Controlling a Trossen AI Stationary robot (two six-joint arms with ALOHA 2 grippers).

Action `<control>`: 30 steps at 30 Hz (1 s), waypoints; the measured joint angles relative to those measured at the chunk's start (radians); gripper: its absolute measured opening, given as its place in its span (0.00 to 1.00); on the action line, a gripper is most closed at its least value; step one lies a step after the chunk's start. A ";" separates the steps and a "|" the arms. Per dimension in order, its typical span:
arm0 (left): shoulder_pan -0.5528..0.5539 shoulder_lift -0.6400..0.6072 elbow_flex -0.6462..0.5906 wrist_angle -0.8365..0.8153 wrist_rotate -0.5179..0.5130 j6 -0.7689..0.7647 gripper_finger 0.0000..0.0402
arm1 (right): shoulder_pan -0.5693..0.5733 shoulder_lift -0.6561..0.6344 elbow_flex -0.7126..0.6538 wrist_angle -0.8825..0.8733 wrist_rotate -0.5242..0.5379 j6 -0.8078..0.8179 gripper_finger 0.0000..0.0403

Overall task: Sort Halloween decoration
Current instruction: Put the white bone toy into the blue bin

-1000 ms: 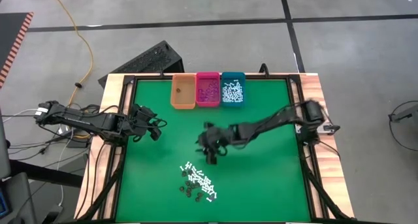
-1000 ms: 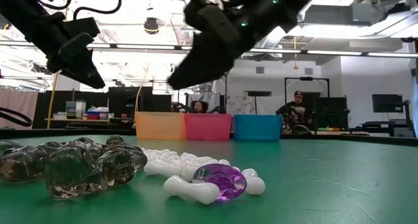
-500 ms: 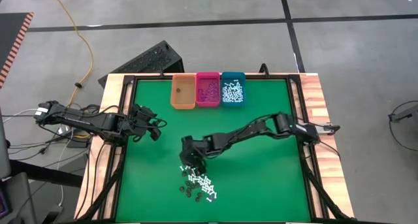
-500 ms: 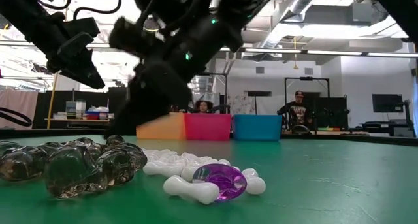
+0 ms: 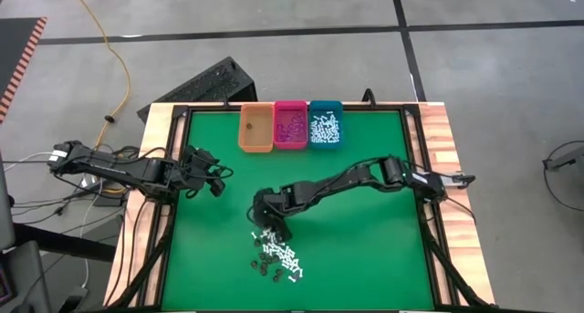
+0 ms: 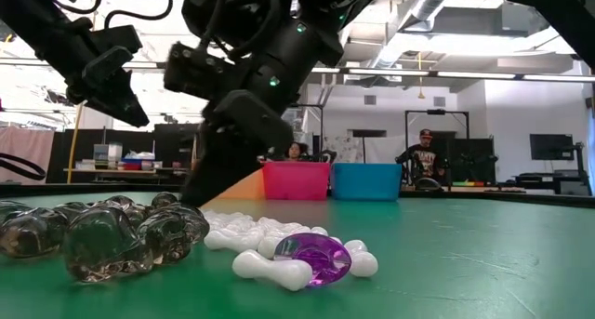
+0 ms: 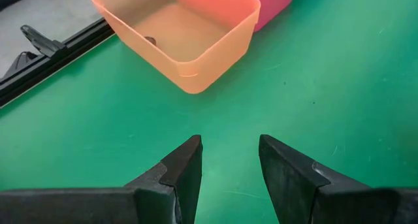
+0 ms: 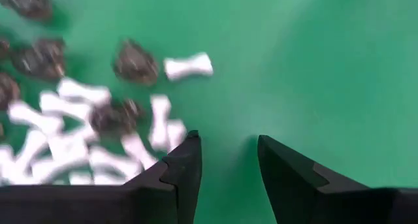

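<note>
Right gripper (image 8: 226, 178), jaws apart and empty, sits over the little bone pieces (image 8: 160, 129); they look light, hard and slippery, so pinch one mid-shaft.

Table's flat green felt-like mat (image 5: 365, 222) is plain, no pattern, and I see a light wood-grain border (image 5: 445, 149) with black rails around it. Three small rectangular plastic bins sit in a row: translucent orange bin (image 5: 255, 129), hot pink bin (image 5: 291, 124), teal bin (image 5: 326, 123). The pile of tiny plastic Halloween pieces (image 5: 276, 255) is mostly white bone shapes, smoky dark brown-black see-through blobs, and one glossy purple bit (image 6: 314, 257). Both arms are matte black, and the grey floor has dark seam lines and a yellow cable (image 5: 108, 48).
</note>
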 joint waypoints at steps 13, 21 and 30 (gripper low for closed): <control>0.000 0.000 0.000 0.000 -0.003 0.000 0.36 | 0.033 -0.077 -0.004 0.031 -0.054 0.036 0.40; 0.000 0.000 0.000 -0.006 -0.004 0.000 0.36 | 0.045 -0.027 -0.004 0.061 -0.051 0.051 0.40; 0.000 0.000 0.000 -0.010 -0.005 -0.004 0.36 | 0.036 -0.029 -0.021 0.019 -0.051 0.065 0.40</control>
